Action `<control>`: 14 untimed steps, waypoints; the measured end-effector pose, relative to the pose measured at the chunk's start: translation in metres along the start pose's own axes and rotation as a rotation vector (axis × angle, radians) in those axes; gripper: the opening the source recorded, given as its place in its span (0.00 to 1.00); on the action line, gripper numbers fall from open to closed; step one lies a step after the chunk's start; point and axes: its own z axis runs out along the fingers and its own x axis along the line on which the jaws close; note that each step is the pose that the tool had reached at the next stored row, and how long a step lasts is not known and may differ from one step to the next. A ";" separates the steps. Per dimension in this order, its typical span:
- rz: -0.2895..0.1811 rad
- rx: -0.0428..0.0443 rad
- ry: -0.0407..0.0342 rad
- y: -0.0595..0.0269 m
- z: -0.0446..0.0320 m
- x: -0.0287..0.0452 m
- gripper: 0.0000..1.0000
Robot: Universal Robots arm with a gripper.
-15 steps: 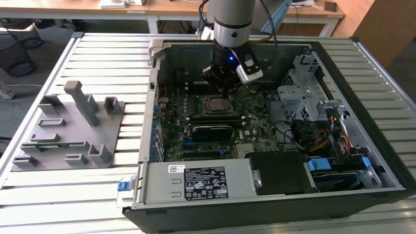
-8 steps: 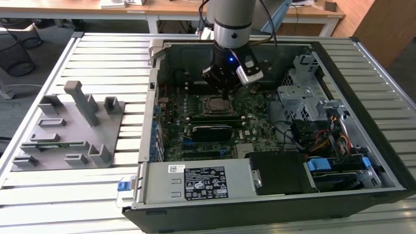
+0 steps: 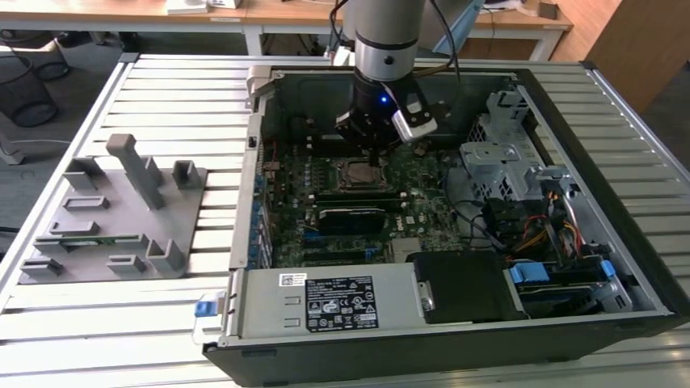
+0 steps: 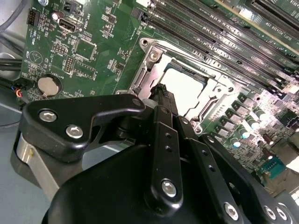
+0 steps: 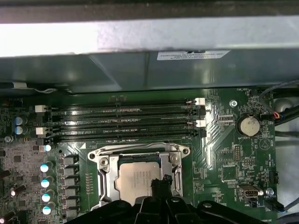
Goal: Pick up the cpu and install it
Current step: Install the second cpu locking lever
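Black linkage bars of our gripper (image 4: 162,95) fill the near part of the second wrist view, and its fingers (image 4: 164,100) run together to a narrow tip with no gap that we can make out between them, so we read them as pressed together and holding nothing. Just below that tip lies the cpu (image 4: 184,88), its pale silver top flat inside the metal frame of the socket (image 4: 152,57); whether the tip actually touches the chip we cannot tell. In the first wrist view the gripper's tip (image 5: 161,183) hangs over the near edge of the cpu (image 5: 135,179), which sits level in the socket frame (image 5: 103,161). Beyond the socket, farther from our fingers, four long memory slots (image 5: 121,123) run side by side across the green motherboard (image 5: 224,158), and a round coin battery (image 5: 247,125) lies off to one side of them. Past the slots rises the grey wall of the computer case (image 5: 140,70). In the exterior view the gripper (image 3: 374,149) points straight down into the open computer case (image 3: 431,323), just above the socket (image 3: 361,174). Well away from the gripper, on the exterior view's left, a grey parts fixture (image 3: 119,210) stands on the slatted table (image 3: 173,97).
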 end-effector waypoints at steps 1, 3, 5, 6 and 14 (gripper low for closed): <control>0.000 -0.0001 0.0000 -0.0001 0.0000 0.0000 0.11; 0.000 0.0000 0.0000 -0.0007 0.0000 -0.0001 0.11; 0.000 -0.0001 -0.0001 -0.0014 0.0000 -0.0001 0.11; 0.000 0.0000 0.0000 -0.0016 0.0000 -0.0001 0.11; 0.000 0.0000 0.0000 -0.0068 0.0000 -0.0003 0.11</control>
